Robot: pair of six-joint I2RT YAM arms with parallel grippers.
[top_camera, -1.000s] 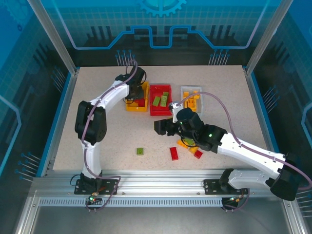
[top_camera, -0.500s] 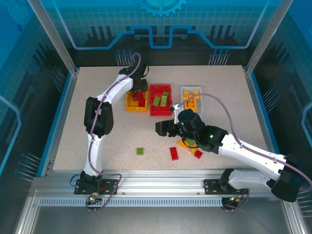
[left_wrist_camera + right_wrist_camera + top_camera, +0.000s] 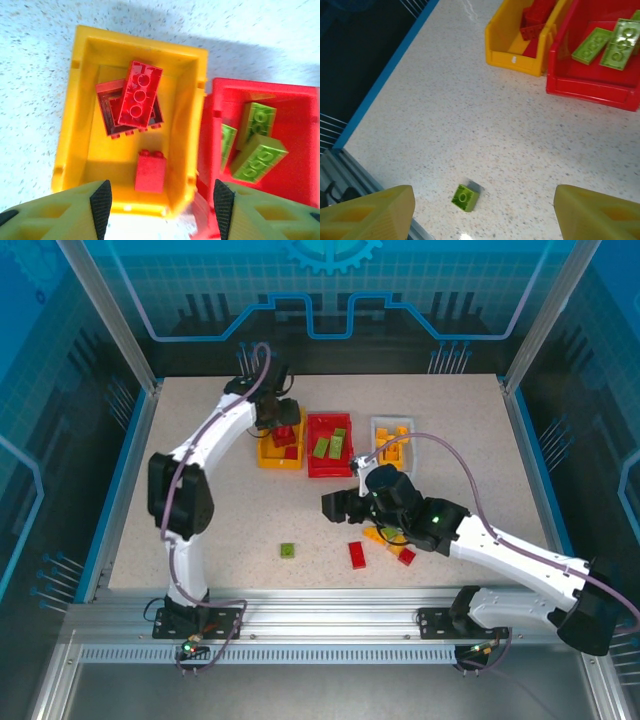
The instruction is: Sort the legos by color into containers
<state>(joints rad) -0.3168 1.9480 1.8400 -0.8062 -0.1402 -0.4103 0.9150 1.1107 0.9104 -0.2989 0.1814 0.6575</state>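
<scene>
Fingers (image 3: pixel 101 202) spread and empty, your left end effector (image 3: pixel 162 202) hangs over the yellow bin (image 3: pixel 82 125), where red legos (image 3: pixel 140 95) lie; green legos (image 3: pixel 257 157) sit in the red bin (image 3: pixel 300 95) just beside it. Your right end effector (image 3: pixel 482 210), likewise spread and holding nothing, hovers above the worktop (image 3: pixel 470 125) behind and to the right of one loose green brick (image 3: pixel 465 197), with a red brick (image 3: pixel 357 554) lying near and orange legos (image 3: pixel 397 448) in the white bin (image 3: pixel 376 426).
</scene>
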